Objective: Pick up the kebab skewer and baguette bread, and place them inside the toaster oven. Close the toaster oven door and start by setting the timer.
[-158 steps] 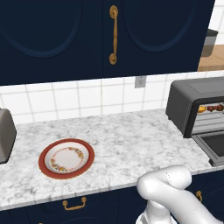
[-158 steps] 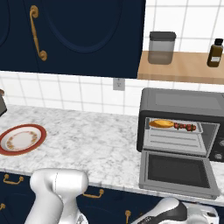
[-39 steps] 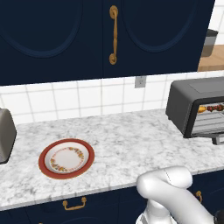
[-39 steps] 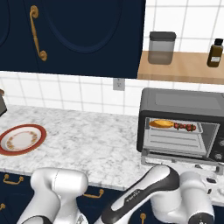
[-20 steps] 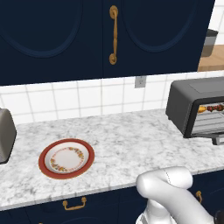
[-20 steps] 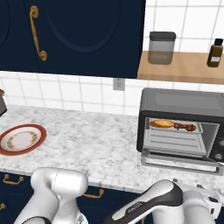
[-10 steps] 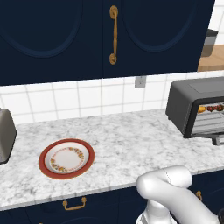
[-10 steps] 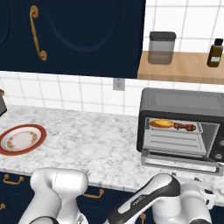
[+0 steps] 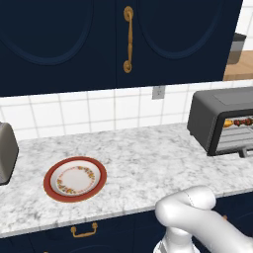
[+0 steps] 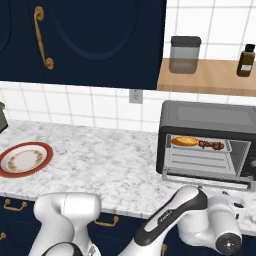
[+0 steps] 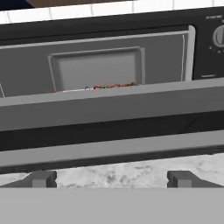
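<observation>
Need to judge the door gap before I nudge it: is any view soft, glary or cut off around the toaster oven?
Right base view: even light, no glare, kebab skewer and baguette bread crisp inside the toaster oven. Left base view: oven cropped at the edge. Hand view: close and soft, toaster oven door blocking the interior.

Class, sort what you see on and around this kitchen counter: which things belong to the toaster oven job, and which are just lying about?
Part of the job:
- toaster oven
- toaster oven door, partly raised
- baguette bread, on the rack
- kebab skewer, beside it
- gripper, open at the door

Just lying about:
- plate
- silver toaster
- canister
- brown bottle
</observation>
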Robot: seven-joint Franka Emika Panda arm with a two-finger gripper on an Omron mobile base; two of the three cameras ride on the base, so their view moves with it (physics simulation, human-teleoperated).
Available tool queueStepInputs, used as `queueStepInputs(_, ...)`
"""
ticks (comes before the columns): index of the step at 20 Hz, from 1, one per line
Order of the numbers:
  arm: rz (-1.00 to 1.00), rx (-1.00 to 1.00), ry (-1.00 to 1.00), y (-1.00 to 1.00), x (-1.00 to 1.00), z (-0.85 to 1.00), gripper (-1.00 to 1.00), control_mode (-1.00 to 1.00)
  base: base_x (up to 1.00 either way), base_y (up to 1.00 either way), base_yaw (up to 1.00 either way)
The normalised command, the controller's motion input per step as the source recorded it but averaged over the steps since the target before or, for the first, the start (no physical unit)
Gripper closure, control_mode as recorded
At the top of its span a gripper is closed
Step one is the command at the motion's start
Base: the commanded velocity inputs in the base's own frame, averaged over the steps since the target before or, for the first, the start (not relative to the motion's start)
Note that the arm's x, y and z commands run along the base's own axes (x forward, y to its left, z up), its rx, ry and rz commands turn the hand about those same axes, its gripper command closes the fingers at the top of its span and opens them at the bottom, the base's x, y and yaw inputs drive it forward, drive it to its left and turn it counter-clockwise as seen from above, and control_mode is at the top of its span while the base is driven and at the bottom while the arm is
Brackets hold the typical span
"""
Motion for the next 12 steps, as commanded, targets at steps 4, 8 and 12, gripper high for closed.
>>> queueStepInputs(4, 0.00, 0.00, 0.00, 0.00, 0.60, 0.12, -1.00, -1.00, 0.00, 0.00, 0.00)
queueStepInputs(8, 0.00, 0.00, -0.01, 0.00, 0.59, 0.15, -1.00, -1.00, 0.00, 0.00, 0.00)
queueStepInputs(12, 0.00, 0.00, -0.02, 0.00, 0.61, 0.14, -1.00, -1.00, 0.00, 0.00, 0.00)
